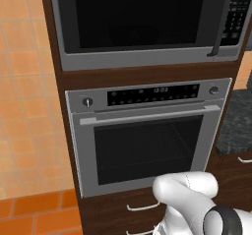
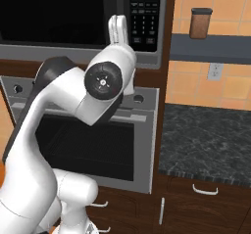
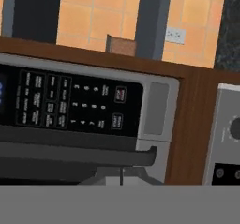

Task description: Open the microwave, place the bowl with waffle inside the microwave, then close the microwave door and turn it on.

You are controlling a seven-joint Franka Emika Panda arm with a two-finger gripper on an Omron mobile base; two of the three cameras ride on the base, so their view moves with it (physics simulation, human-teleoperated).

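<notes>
- Gripper (image 2: 118,24): raised against the microwave (image 1: 142,22) front, at the dark bar handle (image 1: 220,27) just beside the keypad panel (image 2: 145,13); jaws drawn fully together. They do not clamp the handle.
- Microwave door (image 1: 133,15): flush with its grey frame, closed.
- Oven (image 1: 147,133): directly below the microwave, door closed.
- Dark counter (image 2: 211,140): right of the oven, lower than the microwave.
- Brown canister (image 2: 201,23): on a shelf right of the microwave.

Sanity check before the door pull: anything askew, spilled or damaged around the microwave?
Nothing stands out. The microwave door sits flush and shut, the oven below is closed, and the jar stands upright on its shelf.
</notes>
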